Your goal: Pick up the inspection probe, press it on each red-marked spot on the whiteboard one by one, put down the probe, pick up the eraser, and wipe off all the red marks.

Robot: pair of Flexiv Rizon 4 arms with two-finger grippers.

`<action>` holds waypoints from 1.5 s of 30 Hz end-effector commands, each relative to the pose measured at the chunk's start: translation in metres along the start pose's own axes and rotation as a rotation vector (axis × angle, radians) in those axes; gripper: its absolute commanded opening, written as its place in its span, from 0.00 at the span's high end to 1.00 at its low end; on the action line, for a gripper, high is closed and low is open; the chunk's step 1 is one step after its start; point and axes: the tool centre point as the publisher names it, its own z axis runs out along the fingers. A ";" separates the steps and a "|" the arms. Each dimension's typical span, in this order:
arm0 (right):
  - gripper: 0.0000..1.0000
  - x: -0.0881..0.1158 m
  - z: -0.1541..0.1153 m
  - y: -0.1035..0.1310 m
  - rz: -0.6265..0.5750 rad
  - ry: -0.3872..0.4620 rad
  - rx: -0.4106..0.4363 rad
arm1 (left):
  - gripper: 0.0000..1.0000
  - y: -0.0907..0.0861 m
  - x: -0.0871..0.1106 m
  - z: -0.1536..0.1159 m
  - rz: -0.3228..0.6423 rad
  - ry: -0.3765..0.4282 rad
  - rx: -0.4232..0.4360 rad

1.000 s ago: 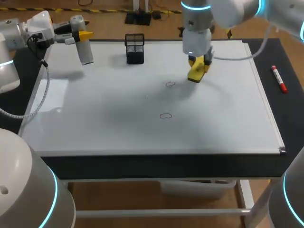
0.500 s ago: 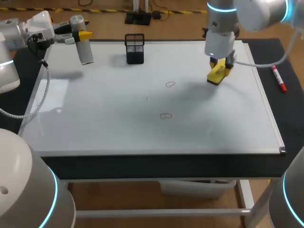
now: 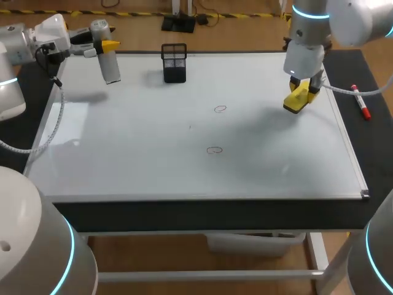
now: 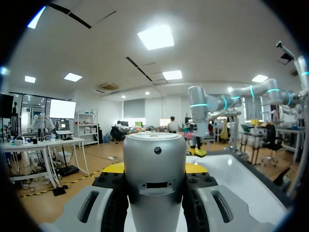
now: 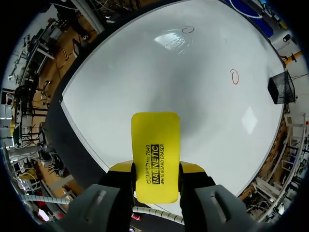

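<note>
- Right end effector point(image 3: 301, 91): clamped from two sides on the yellow eraser point(image 3: 295, 100); held over the right part of the whiteboard point(image 3: 153, 172), apparently clear of its surface.
- Left end effector point(image 3: 103, 47): closed around the silver inspection probe point(image 3: 110, 66), at the board's far left corner.
- Red marks: far circle point(image 3: 220, 109) and near circle point(image 3: 214, 150), mid-board, both unwiped, well apart from the eraser.
- Other items: black mesh holder point(image 3: 174, 62) at the board's far edge; red marker point(image 3: 360, 102) on the dark tabletop point(image 3: 371, 147).
- Step, as judged: probing stage, eraser being moved aside to the right. The next move calls for bringing the probe in over the board toward the marks, the eraser staying off at the right.
</note>
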 end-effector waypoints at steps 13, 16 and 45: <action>1.00 0.005 -0.002 -0.003 -0.002 -0.011 0.001 | 1.00 -0.001 0.001 0.000 0.001 -0.002 -0.001; 1.00 0.005 -0.002 -0.003 -0.002 -0.011 0.001 | 1.00 -0.001 0.001 0.000 0.001 -0.002 -0.001; 1.00 0.005 -0.002 -0.003 -0.002 -0.011 0.001 | 1.00 -0.001 0.082 0.093 -0.012 0.273 0.018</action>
